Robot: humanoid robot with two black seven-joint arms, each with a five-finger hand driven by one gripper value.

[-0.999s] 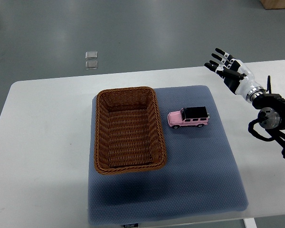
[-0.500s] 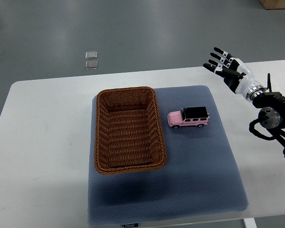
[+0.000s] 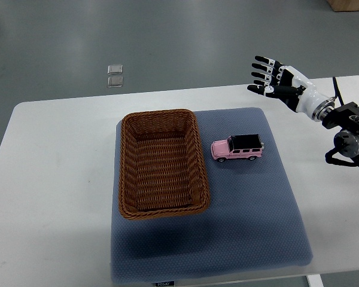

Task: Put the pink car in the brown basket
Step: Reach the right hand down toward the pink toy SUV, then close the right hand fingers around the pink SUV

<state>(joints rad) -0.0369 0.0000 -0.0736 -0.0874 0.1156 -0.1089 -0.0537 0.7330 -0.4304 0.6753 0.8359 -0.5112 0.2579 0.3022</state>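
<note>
The pink toy car (image 3: 237, 147) with a black roof lies on the blue mat (image 3: 251, 215), just right of the brown wicker basket (image 3: 160, 163). The basket holds nothing. My right hand (image 3: 269, 78) hovers above the table's far right side, well up and to the right of the car, fingers spread and holding nothing. Its arm (image 3: 341, 122) comes in from the right edge. The left arm does not show.
The mat lies on a white table (image 3: 54, 179). Two small clear square items (image 3: 115, 76) rest on the grey floor beyond the table's far edge. A brown box corner (image 3: 350, 5) shows at the top right.
My right hand has risen and shifted left toward the mat, its fingers still spread. The car and the basket have not moved.
</note>
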